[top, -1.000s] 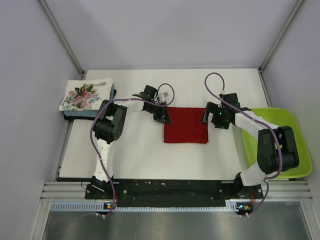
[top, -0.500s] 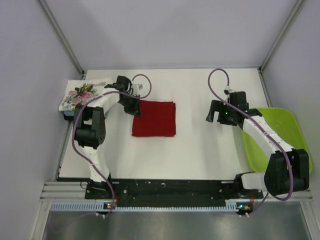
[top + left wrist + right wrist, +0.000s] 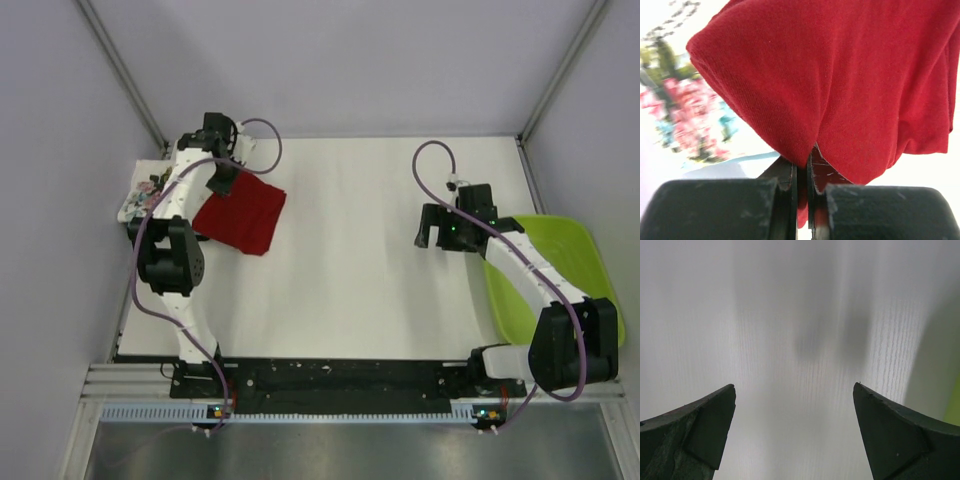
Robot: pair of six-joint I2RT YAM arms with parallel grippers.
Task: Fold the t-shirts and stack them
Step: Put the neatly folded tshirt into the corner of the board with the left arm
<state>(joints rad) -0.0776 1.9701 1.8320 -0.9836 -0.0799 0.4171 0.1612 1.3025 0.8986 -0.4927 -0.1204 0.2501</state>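
Left gripper (image 3: 802,170) is clamped on a folded edge of the red shirt (image 3: 240,218). The shirt hangs from the pinch at far left, just beside the floral shirt (image 3: 135,203) on the stack, not over it yet. Can't tell if its low end touches the surface (image 3: 360,300). Right gripper (image 3: 432,232) has jaws apart, empty, near the tray (image 3: 560,290).

Suggest: lift clear, centre over the floral shirt, lay the trailing end first, square the edges, then release. Risk: the fold opens while dangling.
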